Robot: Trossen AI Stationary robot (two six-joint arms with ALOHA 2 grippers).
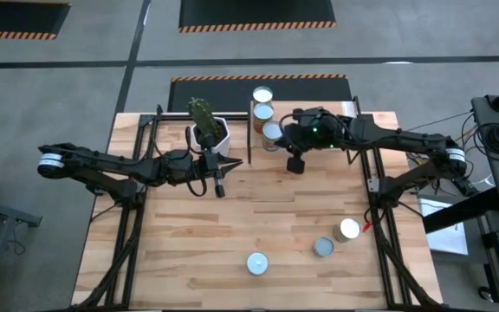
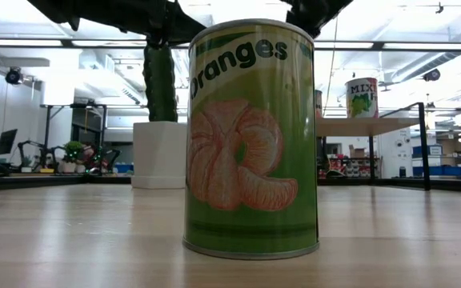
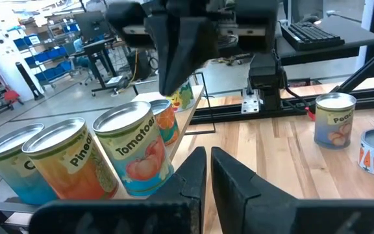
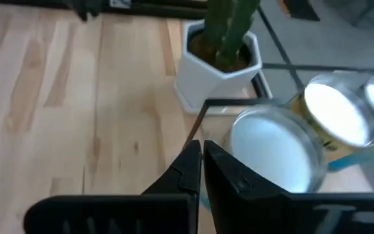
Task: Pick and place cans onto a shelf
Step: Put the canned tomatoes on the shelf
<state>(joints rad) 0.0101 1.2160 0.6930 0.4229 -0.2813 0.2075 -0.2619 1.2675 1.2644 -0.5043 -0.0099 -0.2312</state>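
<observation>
Now | left gripper (image 1: 220, 189) jaws clenched, empty | right gripper (image 1: 294, 165) jaws clenched, empty

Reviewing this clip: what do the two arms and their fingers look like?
Both arms are dark, slim and jointed, with black cables along them. The left arm and right arm each carry a white band at the outer joint. Green lights glow on the right wrist. The fingers are black, tapered wedges.

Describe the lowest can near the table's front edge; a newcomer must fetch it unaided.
On the slatted wooden tabletop, look along the front edge, far from the white hexagonal cactus pot. Three silver-topped metal cans stand there; two, the short can and a taller one, sit close together at the right. Yours is the short one.
</observation>
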